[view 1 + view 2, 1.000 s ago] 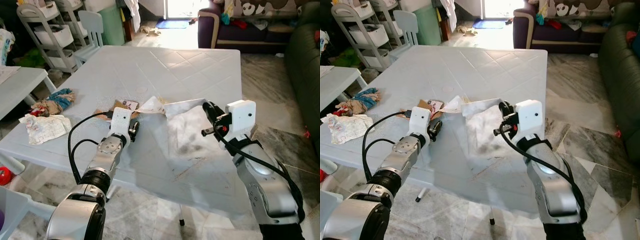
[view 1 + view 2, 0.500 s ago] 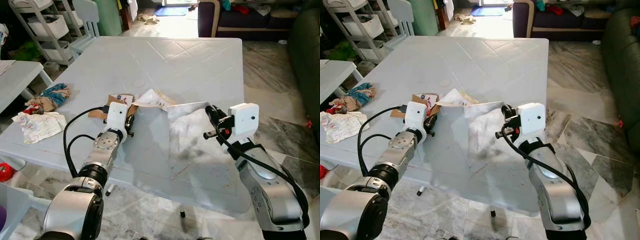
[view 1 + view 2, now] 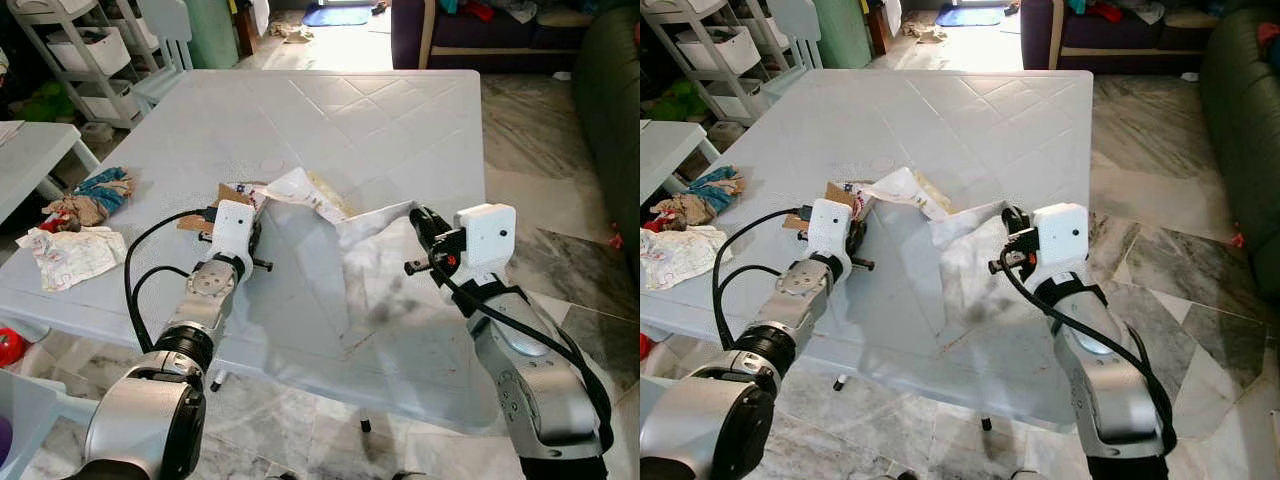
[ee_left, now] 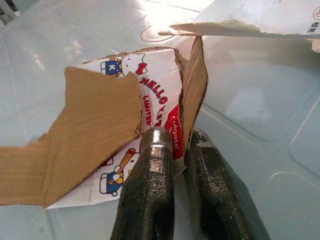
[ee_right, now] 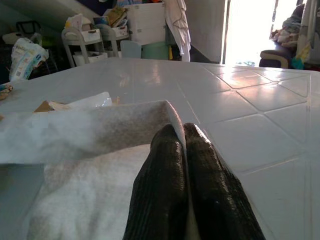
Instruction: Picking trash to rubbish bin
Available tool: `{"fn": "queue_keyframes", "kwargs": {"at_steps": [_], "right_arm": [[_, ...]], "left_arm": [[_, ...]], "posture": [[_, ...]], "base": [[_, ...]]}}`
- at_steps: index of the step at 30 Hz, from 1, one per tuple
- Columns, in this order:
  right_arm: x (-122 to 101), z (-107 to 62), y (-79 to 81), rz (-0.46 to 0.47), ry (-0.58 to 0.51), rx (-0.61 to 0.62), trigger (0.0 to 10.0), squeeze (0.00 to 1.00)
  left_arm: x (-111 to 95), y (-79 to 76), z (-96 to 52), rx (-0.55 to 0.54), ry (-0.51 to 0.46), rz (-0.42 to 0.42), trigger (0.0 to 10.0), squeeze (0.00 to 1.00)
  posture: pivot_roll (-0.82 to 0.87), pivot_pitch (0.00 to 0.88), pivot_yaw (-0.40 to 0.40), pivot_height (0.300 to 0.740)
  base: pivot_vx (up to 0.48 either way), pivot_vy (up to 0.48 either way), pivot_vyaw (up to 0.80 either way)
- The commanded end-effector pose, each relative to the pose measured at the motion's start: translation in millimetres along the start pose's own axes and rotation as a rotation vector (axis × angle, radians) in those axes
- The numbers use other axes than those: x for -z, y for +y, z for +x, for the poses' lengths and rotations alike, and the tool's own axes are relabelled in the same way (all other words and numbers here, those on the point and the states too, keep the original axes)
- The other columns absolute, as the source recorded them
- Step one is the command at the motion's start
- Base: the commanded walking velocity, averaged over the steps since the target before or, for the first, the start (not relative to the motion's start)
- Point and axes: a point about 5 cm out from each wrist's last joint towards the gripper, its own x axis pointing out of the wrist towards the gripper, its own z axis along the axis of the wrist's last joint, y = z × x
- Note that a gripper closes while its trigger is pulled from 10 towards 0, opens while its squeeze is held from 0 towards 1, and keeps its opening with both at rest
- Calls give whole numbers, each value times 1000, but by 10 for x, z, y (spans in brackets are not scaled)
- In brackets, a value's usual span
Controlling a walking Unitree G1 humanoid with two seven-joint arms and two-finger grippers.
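Stock, near to far:
- My right gripper (image 5: 186, 150): fingers pressed together on the white cloth-like bag's (image 3: 400, 300) rim, held above the table (image 3: 330, 120).
- My left gripper (image 4: 175, 150): pinching the torn toothpaste carton (image 4: 125, 100) on the table.
- White wrapper (image 3: 300, 190): beyond, uncollected.

No bin seen; I judge binning barely begun.
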Motion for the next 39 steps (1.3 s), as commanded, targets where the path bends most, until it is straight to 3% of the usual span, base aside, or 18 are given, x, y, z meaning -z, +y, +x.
{"fn": "queue_keyframes", "kwargs": {"at_steps": [1,11,20,28,34,39], "right_arm": [[-15,54,27,-2,-15,-7,0,0],[-27,192,57,-1,-47,-21,0,0],[-55,317,85,-1,-82,-40,0,0],[-56,399,123,11,-103,-55,0,0],[-43,420,77,16,-114,-8,0,0],[-21,421,45,23,-106,6,0,0]], "left_arm": [[20,95,-6,-45,24,26,0,0],[-62,186,3,-106,-9,51,0,0],[-246,283,7,-181,-108,76,0,0],[-303,488,-114,-340,-226,72,0,0],[-465,464,-224,-337,-362,30,0,0],[-425,442,-331,-357,-368,-13,0,0]], "posture": [[-204,95,120,740],[-180,43,128,740],[-154,0,127,740],[-125,0,117,740],[-105,0,99,740],[-98,0,84,740]], "base": [[0,0,0],[0,0,0],[0,0,0],[0,0,0],[0,0,0],[0,0,0]]}}
